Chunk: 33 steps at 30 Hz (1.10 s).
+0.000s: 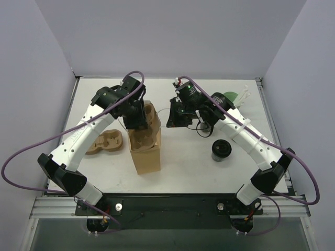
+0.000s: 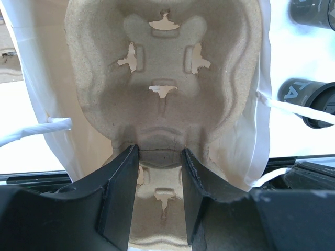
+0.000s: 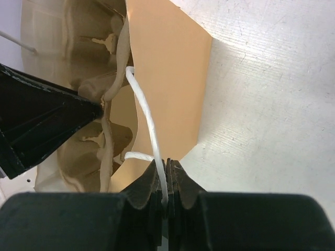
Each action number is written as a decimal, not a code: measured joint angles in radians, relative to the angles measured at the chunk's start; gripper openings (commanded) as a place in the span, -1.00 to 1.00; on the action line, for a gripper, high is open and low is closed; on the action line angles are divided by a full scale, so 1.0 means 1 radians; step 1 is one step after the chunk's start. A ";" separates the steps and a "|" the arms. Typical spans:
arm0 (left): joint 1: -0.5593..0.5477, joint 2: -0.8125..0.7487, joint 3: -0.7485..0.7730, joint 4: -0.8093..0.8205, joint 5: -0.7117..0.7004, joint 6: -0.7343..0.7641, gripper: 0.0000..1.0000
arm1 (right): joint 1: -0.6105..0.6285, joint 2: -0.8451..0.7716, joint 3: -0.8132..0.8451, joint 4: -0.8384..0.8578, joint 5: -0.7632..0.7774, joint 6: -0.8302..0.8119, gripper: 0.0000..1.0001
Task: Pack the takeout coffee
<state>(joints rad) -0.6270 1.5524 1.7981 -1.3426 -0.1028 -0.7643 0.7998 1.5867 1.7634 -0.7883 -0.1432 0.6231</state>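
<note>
The takeout coffee (image 1: 222, 150), a short dark cup with a black lid, stands on the table right of centre; it also shows in the left wrist view (image 2: 308, 103). A tan paper bag (image 1: 146, 159) stands upright at centre. My left gripper (image 1: 137, 121) (image 2: 157, 149) is shut on the narrow middle of a brown pulp cup tray (image 2: 162, 68), which sits tilted in the bag's mouth. My right gripper (image 1: 172, 119) (image 3: 166, 164) is shut on the bag's white string handle (image 3: 146, 112) and holds that side of the bag (image 3: 167, 78) open.
A second dark cup (image 1: 205, 128) stands partly under my right arm. A second pulp tray (image 1: 104, 142) lies left of the bag. A pale green cup (image 1: 230, 98) with white sticks is at the back right. Walls enclose the table.
</note>
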 measured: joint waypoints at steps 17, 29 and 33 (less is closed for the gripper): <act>0.044 0.000 0.010 -0.002 0.011 0.030 -0.80 | -0.007 -0.025 -0.023 0.008 -0.003 -0.054 -1.00; 0.061 0.000 0.017 -0.004 0.010 0.045 -0.80 | -0.008 -0.028 -0.034 0.008 -0.012 -0.078 -1.00; 0.061 0.000 0.016 -0.004 0.010 0.045 -0.80 | -0.009 -0.017 0.012 0.003 -0.053 -0.073 -1.00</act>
<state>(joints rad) -0.5663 1.5528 1.8145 -1.3464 -0.0929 -0.7197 0.7910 1.5696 1.7756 -0.7849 -0.1967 0.5499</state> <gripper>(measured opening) 0.454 0.040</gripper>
